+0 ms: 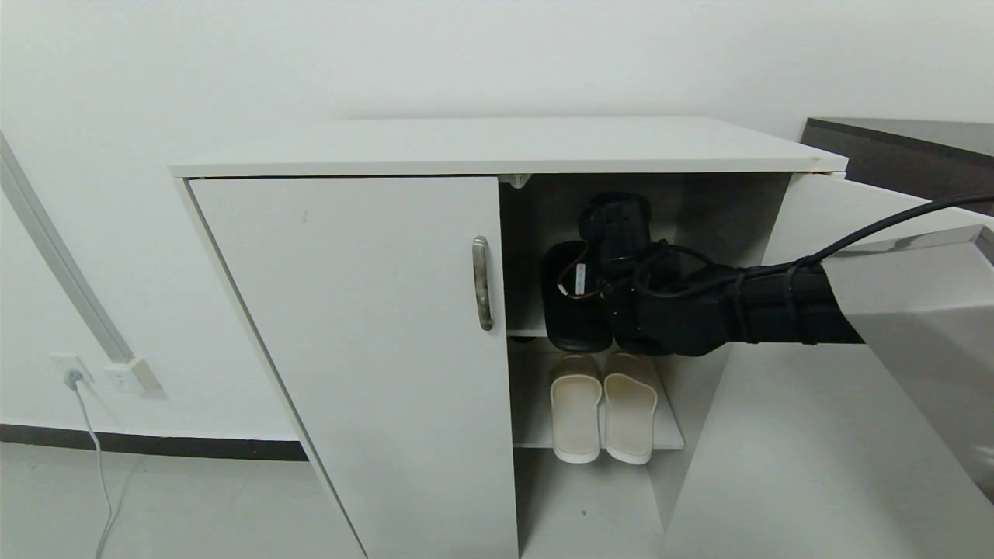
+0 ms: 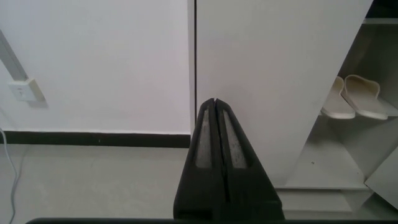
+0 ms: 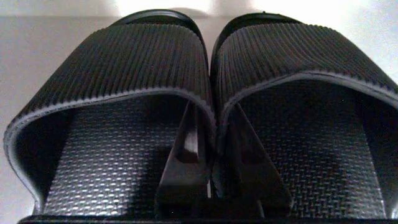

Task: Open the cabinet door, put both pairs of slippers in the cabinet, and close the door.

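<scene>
Slippers in black ribbed rubber, the black slippers (image 3: 143,68), lie side by side before the right wrist camera, and the right claw (image 3: 214,155) has one finger inside each of them, pinching their two touching inner walls together. From the head camera the right arm (image 1: 699,310) reaches from the right into the open half of the white cabinet (image 1: 505,144), holding that black pair (image 1: 575,299) at the level of the upper shelf (image 1: 528,332), with the near ends at the shelf's near edge (whether the soles rest on the board I cannot tell). On the lower shelf (image 1: 668,435), just beneath, the white slippers (image 1: 602,407) sit together with their near ends sticking slightly past the shelf's edge. The right door (image 1: 776,466) is swung wide open toward the near right, while the left door (image 1: 349,349) is shut, its metal handle (image 1: 482,283) upright along its right edge. The left claw (image 2: 215,109) is closed on nothing, fingers pressed flat together, hanging above the floor (image 2: 93,180) in front of the shut left door, well apart from the white pair (image 2: 351,96).
</scene>
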Tool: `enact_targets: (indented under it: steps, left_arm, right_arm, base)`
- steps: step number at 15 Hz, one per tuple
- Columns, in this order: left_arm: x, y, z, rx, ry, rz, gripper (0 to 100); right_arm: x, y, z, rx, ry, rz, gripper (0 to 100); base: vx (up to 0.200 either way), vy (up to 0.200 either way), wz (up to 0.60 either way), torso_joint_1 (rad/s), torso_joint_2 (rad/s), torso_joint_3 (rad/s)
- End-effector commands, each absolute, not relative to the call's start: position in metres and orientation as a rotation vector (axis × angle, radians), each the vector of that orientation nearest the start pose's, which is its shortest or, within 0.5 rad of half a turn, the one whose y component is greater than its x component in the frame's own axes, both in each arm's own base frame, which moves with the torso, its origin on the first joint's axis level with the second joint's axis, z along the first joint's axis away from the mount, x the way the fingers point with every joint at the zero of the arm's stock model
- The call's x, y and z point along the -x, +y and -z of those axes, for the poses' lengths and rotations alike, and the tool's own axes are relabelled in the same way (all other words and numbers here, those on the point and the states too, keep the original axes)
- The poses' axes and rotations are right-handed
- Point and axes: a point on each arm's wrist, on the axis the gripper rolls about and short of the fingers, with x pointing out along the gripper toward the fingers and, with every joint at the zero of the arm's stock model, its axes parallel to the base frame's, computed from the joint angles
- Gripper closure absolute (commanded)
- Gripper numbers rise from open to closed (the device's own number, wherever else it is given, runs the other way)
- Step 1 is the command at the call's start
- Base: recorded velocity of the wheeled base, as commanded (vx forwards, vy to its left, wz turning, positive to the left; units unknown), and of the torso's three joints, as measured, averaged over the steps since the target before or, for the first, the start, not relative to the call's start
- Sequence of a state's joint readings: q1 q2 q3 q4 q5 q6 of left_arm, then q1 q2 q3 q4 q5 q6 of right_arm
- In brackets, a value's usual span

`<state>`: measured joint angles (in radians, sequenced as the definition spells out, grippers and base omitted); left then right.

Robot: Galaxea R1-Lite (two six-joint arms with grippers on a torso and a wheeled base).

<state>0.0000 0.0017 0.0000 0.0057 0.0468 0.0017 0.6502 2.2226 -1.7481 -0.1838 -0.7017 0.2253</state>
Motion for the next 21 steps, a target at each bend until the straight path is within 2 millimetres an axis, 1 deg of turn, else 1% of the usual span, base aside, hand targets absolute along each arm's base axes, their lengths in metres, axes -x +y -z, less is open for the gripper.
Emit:
enact_targets:
  steps: [1, 4, 7, 12, 20, 21]
  left_arm:
    - [0.023, 0.001, -0.075, -0.002, 0.008, -0.048, 100]
    - [0.023, 0.001, -0.075, -0.002, 0.006, -0.048, 100]
    - [0.023, 0.001, -0.075, -0.003, 0.008, -0.048, 100]
    - [0.023, 0.001, -0.075, -0.003, 0.006, -0.048, 100]
    - [0.023, 0.001, -0.075, -0.003, 0.008, -0.048, 100]
    - [0.023, 0.001, -0.075, -0.003, 0.006, -0.048, 100]
  right_arm:
    - [-0.387, 0.27, -0.192, -0.042, 0.224, 0.079, 100]
    - [-0.392, 0.268, -0.19, -0.05, 0.223, 0.074, 100]
    - [-0.4, 0.265, -0.192, -0.062, 0.21, 0.084, 100]
    - [-0.403, 0.267, -0.186, -0.061, 0.22, 0.073, 100]
    - [-0.402, 0.267, -0.184, -0.059, 0.231, 0.073, 100]
    - [-0.401, 0.267, -0.183, -0.052, 0.241, 0.075, 0]
  base:
    - [0.0, 0.0, 0.0, 0.0, 0.0, 0.0]
    - [0.0, 0.0, 0.0, 0.0, 0.0, 0.0]
    - [0.0, 0.0, 0.0, 0.0, 0.0, 0.0]
    - [0.0, 0.0, 0.0, 0.0, 0.0, 0.0]
    - [0.0, 0.0, 0.0, 0.0, 0.0, 0.0]
    - [0.0, 0.0, 0.0, 0.0, 0.0, 0.0]
